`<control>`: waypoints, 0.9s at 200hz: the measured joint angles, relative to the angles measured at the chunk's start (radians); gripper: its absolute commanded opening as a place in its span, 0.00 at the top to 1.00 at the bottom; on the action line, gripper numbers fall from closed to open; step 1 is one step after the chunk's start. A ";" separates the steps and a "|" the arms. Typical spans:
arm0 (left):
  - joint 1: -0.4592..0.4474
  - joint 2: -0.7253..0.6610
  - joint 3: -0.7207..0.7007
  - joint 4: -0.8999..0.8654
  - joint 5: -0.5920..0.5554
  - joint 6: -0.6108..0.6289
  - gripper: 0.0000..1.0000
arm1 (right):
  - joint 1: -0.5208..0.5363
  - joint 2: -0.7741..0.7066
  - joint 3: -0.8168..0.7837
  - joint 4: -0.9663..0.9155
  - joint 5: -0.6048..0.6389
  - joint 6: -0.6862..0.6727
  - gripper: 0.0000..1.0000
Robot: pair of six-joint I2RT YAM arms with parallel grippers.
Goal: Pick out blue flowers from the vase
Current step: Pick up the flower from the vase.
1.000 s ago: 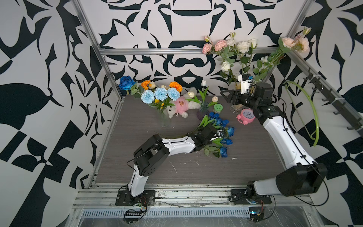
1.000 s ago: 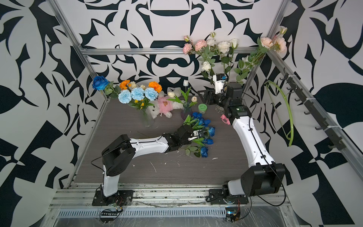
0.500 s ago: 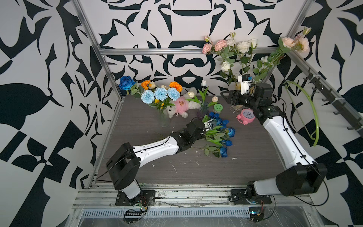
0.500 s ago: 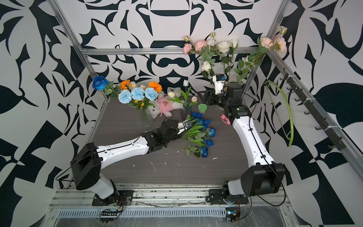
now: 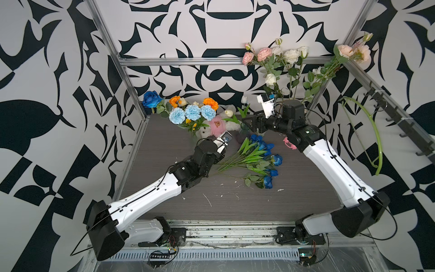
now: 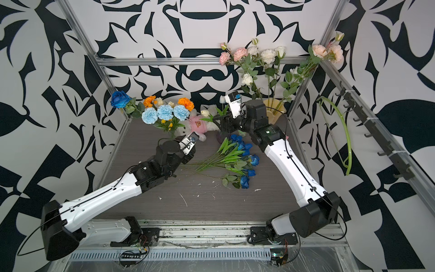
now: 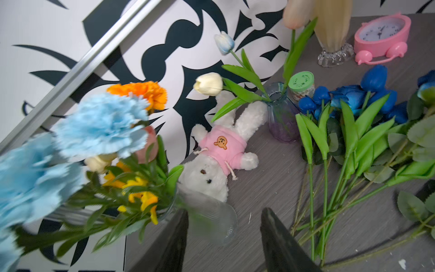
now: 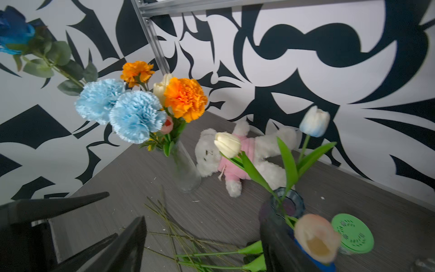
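Flowers with blue heads (image 5: pixel 256 157) and long green stems lie in a pile on the grey tabletop (image 5: pixel 235 205). Three pale-blue ruffled flowers (image 5: pixel 192 112) and one dark-blue rose (image 5: pixel 150 99) are left in the clear glass vase (image 8: pixel 186 174). The left gripper (image 7: pixel 224 210) and right gripper (image 8: pixel 202 216) are spread and empty.

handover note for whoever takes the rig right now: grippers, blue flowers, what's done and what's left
Left gripper: open, empty, close to the clear vase.
Right gripper: open, empty, beside the small tinted vase.
Done: a pile of blue roses and tulips lies on the table.
Left: three pale-blue carnations and one deep-blue rose stand in the clear vase.
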 measured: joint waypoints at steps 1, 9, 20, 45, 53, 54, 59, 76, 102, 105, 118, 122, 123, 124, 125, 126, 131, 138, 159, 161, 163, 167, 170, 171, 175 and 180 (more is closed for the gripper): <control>0.000 -0.003 -0.001 0.000 -0.001 -0.002 0.45 | 0.001 0.001 0.001 0.000 0.000 0.000 0.26; 0.003 -0.040 -0.011 -0.011 -0.011 -0.013 0.44 | 0.019 0.016 0.014 -0.003 0.005 -0.004 0.26; 0.011 -0.093 -0.023 -0.030 -0.027 -0.032 0.43 | 0.043 0.045 0.035 -0.011 0.008 -0.007 0.26; 0.040 -0.171 -0.026 -0.069 -0.065 -0.063 0.40 | 0.079 0.136 0.093 -0.029 -0.001 -0.006 0.26; 0.047 -0.187 -0.026 -0.082 -0.080 -0.072 0.39 | 0.087 0.175 0.118 -0.037 -0.014 -0.003 0.26; 0.048 -0.187 -0.026 -0.083 -0.082 -0.073 0.38 | 0.087 0.178 0.120 -0.038 -0.015 -0.003 0.26; 0.054 -0.195 -0.026 -0.090 -0.090 -0.078 0.37 | 0.091 0.204 0.135 -0.040 -0.024 0.001 0.26; 0.083 -0.206 -0.026 -0.112 -0.100 -0.105 0.35 | 0.097 0.286 0.184 -0.046 -0.053 0.013 0.26; 0.203 -0.229 -0.026 -0.163 -0.067 -0.172 0.35 | 0.103 0.411 0.266 -0.055 -0.109 0.044 0.27; 0.217 -0.233 -0.026 -0.168 -0.062 -0.179 0.35 | 0.104 0.424 0.275 -0.056 -0.114 0.048 0.27; 0.280 -0.263 -0.028 -0.186 -0.035 -0.213 0.33 | 0.105 0.475 0.313 -0.060 -0.139 0.066 0.27; 0.299 -0.274 -0.029 -0.190 -0.026 -0.223 0.33 | 0.106 0.489 0.327 -0.063 -0.145 0.073 0.28; 0.306 -0.277 -0.029 -0.191 -0.023 -0.227 0.33 | 0.106 0.494 0.332 -0.063 -0.147 0.076 0.28; 0.309 -0.279 -0.029 -0.191 -0.023 -0.229 0.33 | 0.106 0.497 0.334 -0.063 -0.149 0.078 0.28; 0.311 -0.281 -0.029 -0.192 -0.022 -0.230 0.33 | 0.106 0.500 0.337 -0.063 -0.150 0.080 0.28; 0.318 -0.286 -0.029 -0.194 -0.018 -0.232 0.33 | 0.106 0.506 0.343 -0.064 -0.154 0.082 0.28; 0.338 -0.297 -0.029 -0.196 -0.009 -0.246 0.32 | 0.106 0.524 0.361 -0.064 -0.162 0.090 0.29; 0.369 -0.315 -0.029 -0.197 0.005 -0.262 0.32 | 0.106 0.547 0.384 -0.064 -0.172 0.105 0.30; 0.441 -0.334 -0.027 -0.200 0.043 -0.299 0.32 | 0.106 0.609 0.443 -0.050 -0.201 0.153 0.32; 0.447 -0.333 -0.026 -0.201 0.046 -0.302 0.32 | 0.106 0.613 0.446 -0.048 -0.203 0.158 0.32; 0.451 -0.333 -0.025 -0.201 0.048 -0.304 0.32 | 0.106 0.616 0.448 -0.045 -0.204 0.162 0.33; 0.463 -0.329 -0.023 -0.201 0.056 -0.310 0.32 | 0.106 0.626 0.454 -0.039 -0.208 0.171 0.33; 0.469 -0.327 -0.023 -0.201 0.060 -0.312 0.32 | 0.106 0.631 0.457 -0.036 -0.209 0.178 0.33; 0.473 -0.326 -0.022 -0.201 0.063 -0.315 0.32 | 0.106 0.632 0.458 -0.034 -0.210 0.180 0.33; 0.483 -0.320 -0.019 -0.201 0.070 -0.319 0.32 | 0.106 0.641 0.462 -0.028 -0.213 0.192 0.33; 0.496 -0.312 -0.016 -0.201 0.081 -0.325 0.32 | 0.106 0.650 0.466 -0.022 -0.216 0.203 0.34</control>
